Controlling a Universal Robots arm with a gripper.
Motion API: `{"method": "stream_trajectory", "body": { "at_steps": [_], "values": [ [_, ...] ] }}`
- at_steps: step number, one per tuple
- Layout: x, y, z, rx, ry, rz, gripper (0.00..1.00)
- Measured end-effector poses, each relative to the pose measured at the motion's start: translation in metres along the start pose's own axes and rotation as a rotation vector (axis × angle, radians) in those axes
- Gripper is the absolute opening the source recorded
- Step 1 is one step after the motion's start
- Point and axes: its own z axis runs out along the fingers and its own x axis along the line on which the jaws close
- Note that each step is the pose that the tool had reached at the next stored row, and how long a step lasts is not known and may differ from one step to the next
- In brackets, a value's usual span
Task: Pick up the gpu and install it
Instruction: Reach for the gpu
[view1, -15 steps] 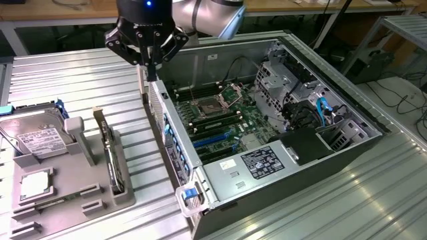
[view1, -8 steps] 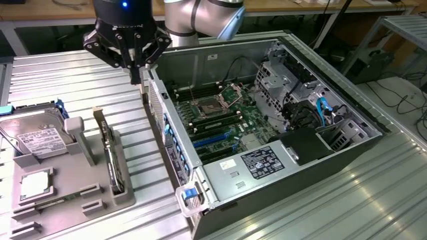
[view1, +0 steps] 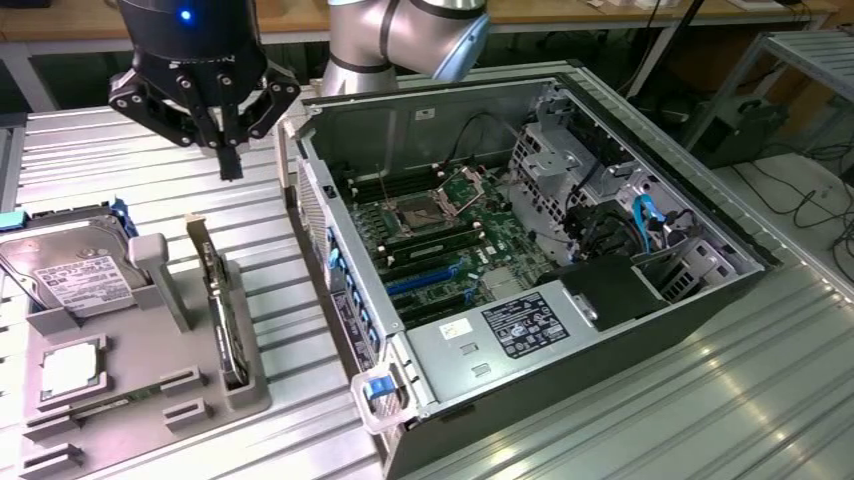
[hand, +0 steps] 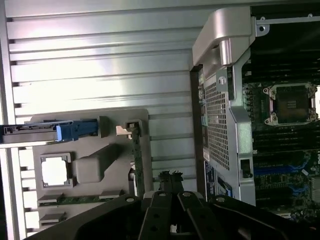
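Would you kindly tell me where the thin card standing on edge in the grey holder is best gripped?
Probably its exposed upper edge, from straight above: the thin dark gpu card stands upright in the grey plastic holder, with its upper flat faces free.

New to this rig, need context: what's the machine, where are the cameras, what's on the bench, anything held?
It is one robot arm ending in a pincer, its grasping tool. One picture comes from a camera off the arm; the other from a camera on the wrist. On the ribbed metal table sits a grey tray carrying a hard drive, a small square chip and the gpu, standing on edge. Beside it lies an open computer case with its motherboard exposed. The pincer is shut, holds nothing and hangs above the tray.
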Motion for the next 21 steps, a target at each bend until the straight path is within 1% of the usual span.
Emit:
{"method": "stream_trajectory", "body": {
  "at_steps": [1, 3, 6, 8, 10, 13, 16, 19, 20, 21],
  "values": [
    [0.003, -0.0015, -0.0001, 0.0000, 0.0002, -0.004, 0.11],
    [0.005, -0.0027, -0.0001, -0.0005, 0.0009, -0.020, 0.11],
    [0.008, -0.0036, 0.0000, -0.0013, 0.0027, -0.061, 0.11],
    [0.012, -0.0048, 0.0000, -0.0015, 0.0029, -0.066, 0.11],
    [0.022, -0.0097, -0.0002, -0.0015, 0.0031, -0.070, 0.11],
    [0.034, -0.0172, -0.0004, -0.0016, 0.0033, -0.074, 0.11],
    [0.042, -0.0208, -0.0006, -0.0016, 0.0034, -0.076, 0.11],
    [0.056, -0.0252, -0.0006, -0.0018, 0.0032, -0.076, 0.11],
    [0.059, -0.0263, -0.0008, -0.0021, 0.0035, -0.076, 0.11],
    [0.059, -0.0264, -0.0007, -0.0023, 0.0034, -0.077, 0.11]
  ]
}}
